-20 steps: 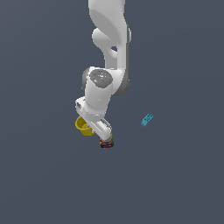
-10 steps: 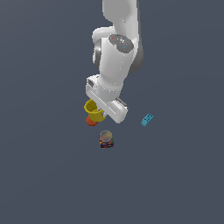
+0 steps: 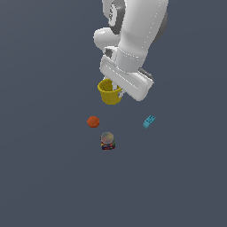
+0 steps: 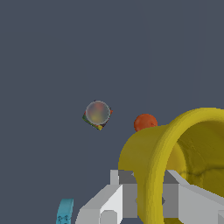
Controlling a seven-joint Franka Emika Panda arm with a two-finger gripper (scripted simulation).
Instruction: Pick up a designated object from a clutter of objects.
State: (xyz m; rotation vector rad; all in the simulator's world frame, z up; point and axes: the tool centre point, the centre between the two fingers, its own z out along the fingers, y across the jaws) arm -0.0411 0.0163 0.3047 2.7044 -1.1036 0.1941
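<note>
The yellow cup (image 3: 108, 93) hangs in the air under the white hand, clear of the floor, with my gripper (image 3: 116, 90) shut on its rim. In the wrist view the yellow cup (image 4: 175, 162) fills the near corner, hollow side showing, and the grey fingers (image 4: 127, 192) pinch its wall, one outside and one inside. The rest of the clutter lies on the floor below: an orange-red ball, a multicoloured block with a round grey top (image 3: 107, 140) and a cyan studded brick (image 3: 149, 121).
The wrist view also shows the block (image 4: 97, 113), the ball (image 4: 145, 123) and the brick (image 4: 64, 211) from above. A plain dark grey floor (image 3: 44, 177) surrounds them. The white arm (image 3: 133, 31) rises out of the frame.
The arm has risen with the yellow cup in its grip, lifting it off the floor. The ball, block and brick stay where they were.
</note>
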